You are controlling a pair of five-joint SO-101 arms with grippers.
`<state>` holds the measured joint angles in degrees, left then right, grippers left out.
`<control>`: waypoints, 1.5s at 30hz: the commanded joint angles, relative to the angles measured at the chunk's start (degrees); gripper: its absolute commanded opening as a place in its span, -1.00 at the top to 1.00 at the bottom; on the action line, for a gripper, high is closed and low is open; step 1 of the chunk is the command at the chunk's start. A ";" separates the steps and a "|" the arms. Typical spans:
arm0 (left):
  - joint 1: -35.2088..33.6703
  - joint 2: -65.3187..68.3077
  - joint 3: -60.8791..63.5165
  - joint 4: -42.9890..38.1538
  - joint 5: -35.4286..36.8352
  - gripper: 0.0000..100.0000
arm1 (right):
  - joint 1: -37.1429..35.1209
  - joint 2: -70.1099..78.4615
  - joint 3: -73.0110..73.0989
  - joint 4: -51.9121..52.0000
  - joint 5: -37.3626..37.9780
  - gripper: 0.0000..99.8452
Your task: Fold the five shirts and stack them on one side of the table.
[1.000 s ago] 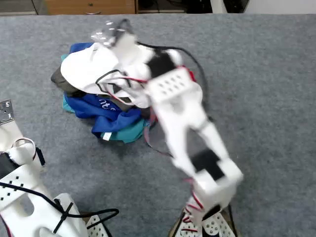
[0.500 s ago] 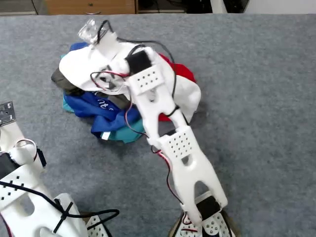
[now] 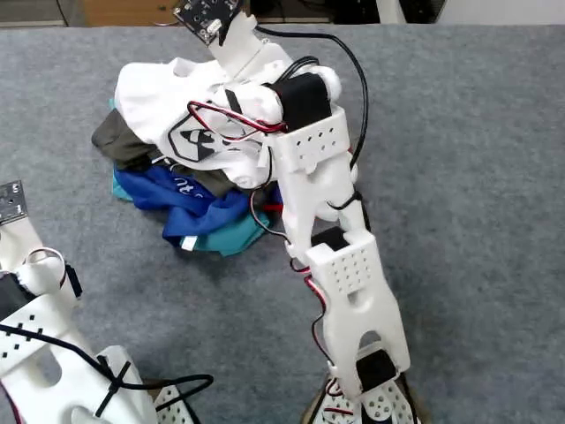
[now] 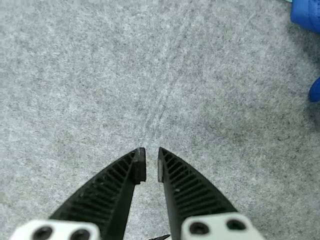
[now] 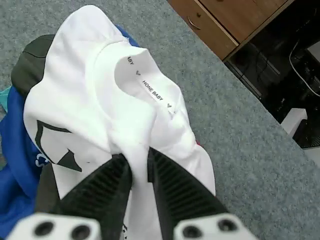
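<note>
The right gripper (image 5: 139,159), jaws clenched on a fold of the white shirt (image 5: 95,95), sits over the shirt heap (image 3: 190,201) on the grey worktop (image 3: 459,132). The left gripper (image 4: 148,162) hangs above the worktop, jaws drawn nearly together.

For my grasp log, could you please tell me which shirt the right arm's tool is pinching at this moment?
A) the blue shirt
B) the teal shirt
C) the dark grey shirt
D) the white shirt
D: in the right wrist view the right tool is closed on a fold of the white shirt just below its collar, while the blue shirt lies underneath in the pile.
</note>
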<state>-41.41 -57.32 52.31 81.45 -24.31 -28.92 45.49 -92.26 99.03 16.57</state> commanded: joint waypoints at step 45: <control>52.31 67.21 -65.23 -6.42 40.00 0.49 | 34.24 -42.24 121.80 -68.13 -9.93 1.00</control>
<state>10.64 2.02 -5.45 76.88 13.85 7.30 6.11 21.14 43.30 10.77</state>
